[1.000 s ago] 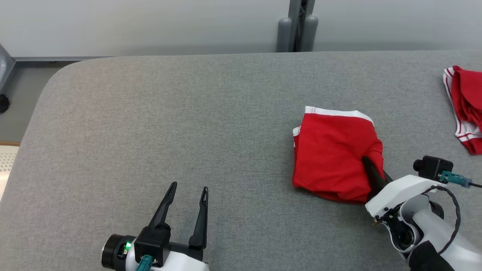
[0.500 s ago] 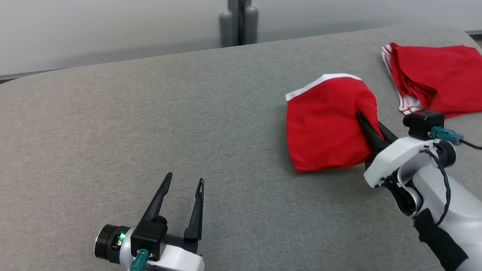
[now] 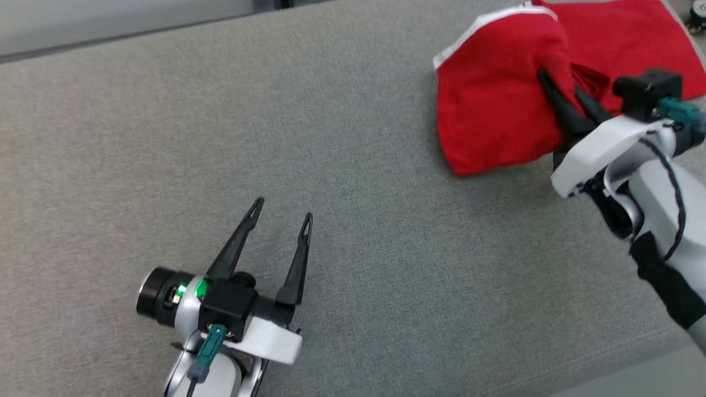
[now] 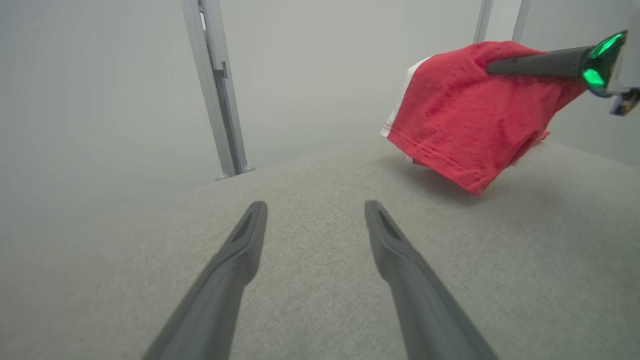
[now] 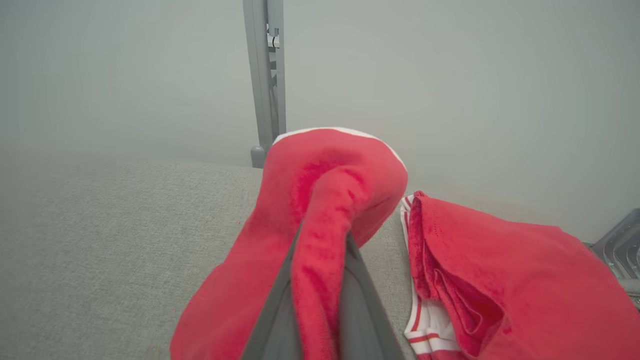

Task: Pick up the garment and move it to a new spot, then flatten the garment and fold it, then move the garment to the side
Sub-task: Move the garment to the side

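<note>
Item: red garment (image 3: 496, 94) with white band, soft knit. It is pinched in a fold between the closed fingers of the right gripper (image 3: 558, 81), at the far right of the grey woven table (image 3: 331, 138). The left wrist view gives it hanging bunched from that grip, shadow beneath; whether the lowest corner touches the cloth cannot be told. The head view gives no such height. The right wrist view gives the fabric draped over both dark fingers, hiding their tips. Adjacent: second red garment (image 5: 500, 280), white-striped trim, lying folded just beside and partly behind the first. Left gripper (image 3: 283, 209): fingers spread apart, holding nothing, low over bare table, well apart from the garments. Backdrop: grey metal post (image 4: 215, 90), plain pale wall.
</note>
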Available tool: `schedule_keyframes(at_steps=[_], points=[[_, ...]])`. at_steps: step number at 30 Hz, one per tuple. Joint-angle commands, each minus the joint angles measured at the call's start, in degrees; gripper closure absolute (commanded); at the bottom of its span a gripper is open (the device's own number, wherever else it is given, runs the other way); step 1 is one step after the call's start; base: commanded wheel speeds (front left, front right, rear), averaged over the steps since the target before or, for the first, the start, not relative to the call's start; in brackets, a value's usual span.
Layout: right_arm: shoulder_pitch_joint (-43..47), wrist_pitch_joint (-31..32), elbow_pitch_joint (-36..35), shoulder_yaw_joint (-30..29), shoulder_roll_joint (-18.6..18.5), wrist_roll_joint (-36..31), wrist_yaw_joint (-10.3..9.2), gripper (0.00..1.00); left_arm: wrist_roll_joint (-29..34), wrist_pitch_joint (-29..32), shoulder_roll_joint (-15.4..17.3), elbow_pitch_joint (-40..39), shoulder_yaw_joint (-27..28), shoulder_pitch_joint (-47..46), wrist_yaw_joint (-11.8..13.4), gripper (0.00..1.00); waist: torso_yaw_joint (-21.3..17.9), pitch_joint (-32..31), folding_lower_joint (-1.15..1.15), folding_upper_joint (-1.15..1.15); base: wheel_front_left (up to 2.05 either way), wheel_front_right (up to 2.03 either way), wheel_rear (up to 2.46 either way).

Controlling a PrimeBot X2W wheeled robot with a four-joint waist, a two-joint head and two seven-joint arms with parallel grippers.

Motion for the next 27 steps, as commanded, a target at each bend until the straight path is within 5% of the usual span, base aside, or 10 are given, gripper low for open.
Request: schedule_keyframes(at_steps=[1,12,27], points=[[-1.07,-0.47,-0.09,-0.45,-0.37,-0.51,-0.03,1.0,0.44,-0.21,0.4,-0.3,-0.07,-1.46,-0.35,0.0,-1.23,2.18,0.0,0.0,0.0,0.0,0.0],[-8.55,-0.47,-1.08,-2.46,-4.21,-0.13,-0.03,1.0,4.06,1.19,1.76,-2.75,-3.14,-11.67,-2.82,0.0,-2.73,11.63,0.0,0.0,0.0,0.0,0.0],[-10.75,-0.47,-3.65,-6.57,-15.52,4.11,-0.03,1.0,5.18,2.92,2.99,-5.86,-4.5,-14.94,-3.01,0.0,-1.46,16.7,0.0,0.0,0.0,0.0,0.0]])
